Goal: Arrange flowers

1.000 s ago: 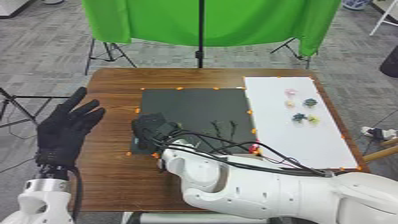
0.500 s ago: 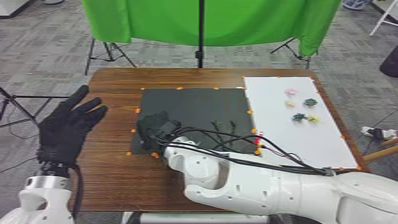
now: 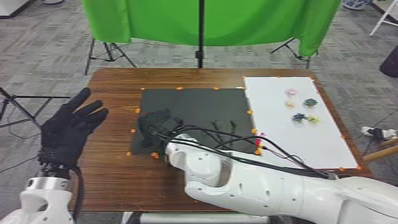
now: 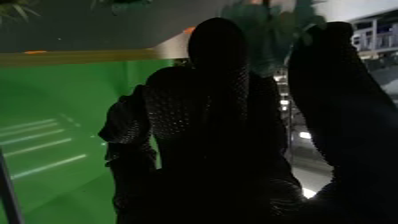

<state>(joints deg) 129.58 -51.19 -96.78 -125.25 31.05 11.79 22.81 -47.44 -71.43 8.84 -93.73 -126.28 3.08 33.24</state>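
We see our right hand (image 3: pixel 158 123) above the black mat (image 3: pixel 191 102), a teal flower (image 4: pixel 269 37) right at it; whether it grips the flower, we can't tell. Our left hand (image 3: pixel 67 131) is loosely spread at the table's (image 3: pixel 115 90) left edge. Small flowers (image 3: pixel 310 102) lie on the white sheet (image 3: pixel 302 142).

Beyond the brown wooden surface (image 3: pixel 111 185), a green cloth (image 3: pixel 258 22) hangs behind a thin black pole (image 3: pixel 201 30) above grey carpet (image 3: pixel 53 45), with a black stand (image 3: pixel 40 96) on the left and, on the right, a dark rounded object (image 3: pixel 391 62) and a small white object (image 3: pixel 379 133) nearer the wooden edge.
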